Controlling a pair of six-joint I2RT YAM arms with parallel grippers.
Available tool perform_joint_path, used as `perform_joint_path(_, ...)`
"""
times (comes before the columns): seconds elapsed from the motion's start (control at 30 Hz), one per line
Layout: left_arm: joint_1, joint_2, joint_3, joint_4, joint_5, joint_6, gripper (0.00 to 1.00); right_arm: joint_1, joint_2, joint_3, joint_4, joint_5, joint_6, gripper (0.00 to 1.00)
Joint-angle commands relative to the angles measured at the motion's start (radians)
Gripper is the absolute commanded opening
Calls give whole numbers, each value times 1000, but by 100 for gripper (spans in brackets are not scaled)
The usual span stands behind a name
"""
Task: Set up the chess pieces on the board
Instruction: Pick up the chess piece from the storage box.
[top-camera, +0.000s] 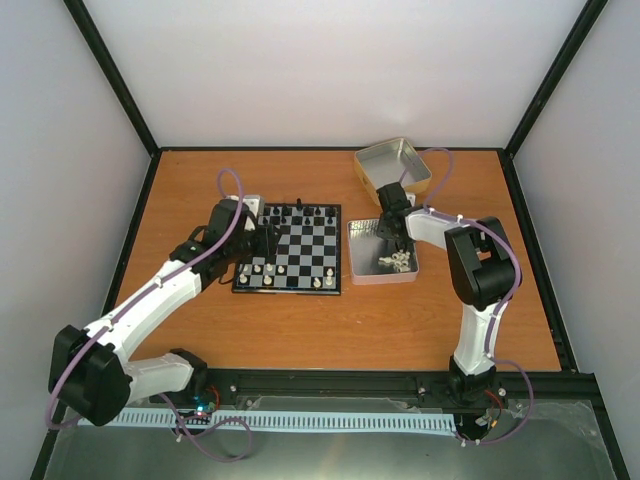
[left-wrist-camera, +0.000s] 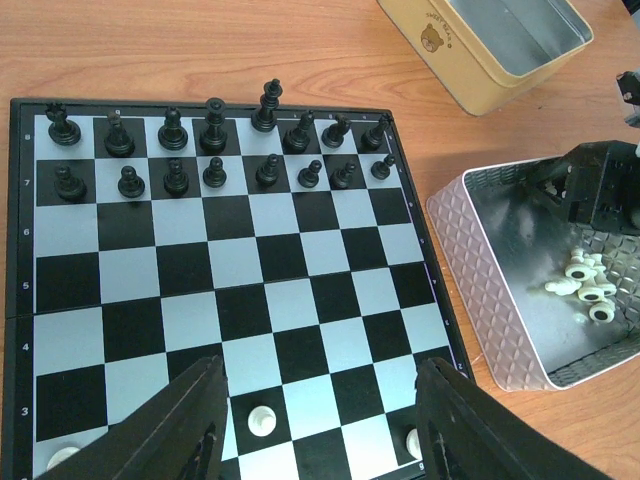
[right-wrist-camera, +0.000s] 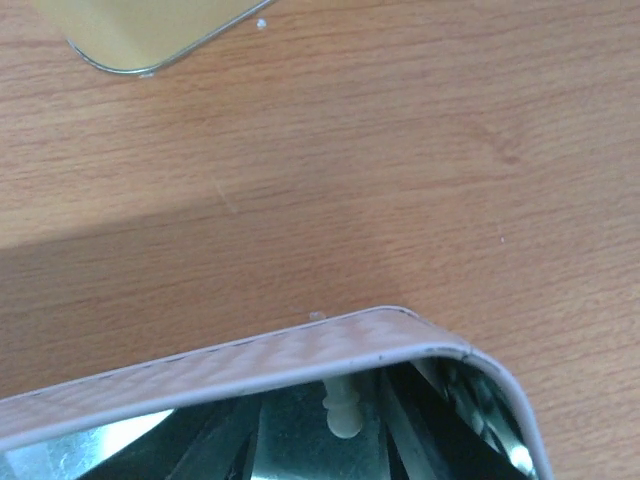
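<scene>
**CHESS SET-UP: CURRENT STATE BY VIEW**

**Top external view.** The board (top-camera: 300, 255), a small square of black and silvery-grey checks with a black border, lies left of centre on the wooden table (top-camera: 300, 330). Black pieces (top-camera: 300, 212) fill its far edge. A few cream-white chess pieces (top-camera: 398, 262) stand on the near rows. A loose cluster of them lies in the quilted pink tin (top-camera: 365, 240) just right of the board. The left gripper (top-camera: 262, 243) is at the board's left side. The right gripper (top-camera: 396, 240) reaches down into the pink tin. A yellow tin (top-camera: 385, 160) sits behind it.

**Left wrist view.** The black pieces occupy the two far rows, one per square. Three cream pieces are visible on the nearest rows, each a small round-topped figurine far narrower than its square. The left gripper's jaws stand wide apart above the near rows and grip nothing. In the pink tin, several cream pieces lie tumbled on their sides, just beside the right gripper.

**Right wrist view.** Beyond the pink tin's rim, one cream piece shows between dark finger shapes. Whether the jaws grip it cannot be determined.
</scene>
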Motion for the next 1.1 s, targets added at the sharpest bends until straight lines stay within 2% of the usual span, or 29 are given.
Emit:
perform_joint_path(0.0, -3, 3, 9, 4, -7, 20, 53, -20, 42, -3, 4, 13, -27, 32)
perform_joint_path(0.27, -3, -2, 8, 1, -16, 19, 53, -21, 18, -8, -30, -31, -12, 10)
perform_joint_path(0.37, -3, -2, 7, 3, -11, 17, 53, -21, -2, -15, -45, -44, -13, 7)
perform_joint_path(0.7, -3, -9, 6, 5, 5, 4, 53, -18, -172, -69, -57, -260, -78, 4)
perform_joint_path(0.87, 5, 1, 30, -6, 39, -64, 53, 15, -304, -138, 10, -412, -131, 4)
perform_joint_path(0.97, 26, 14, 71, -19, 154, -144, 56, 72, -384, -189, 98, -484, -174, 4)
perform_joint_path(1.07, 39, -1, 56, 43, 289, -222, 59, 126, -452, -223, 167, -552, -187, 5)
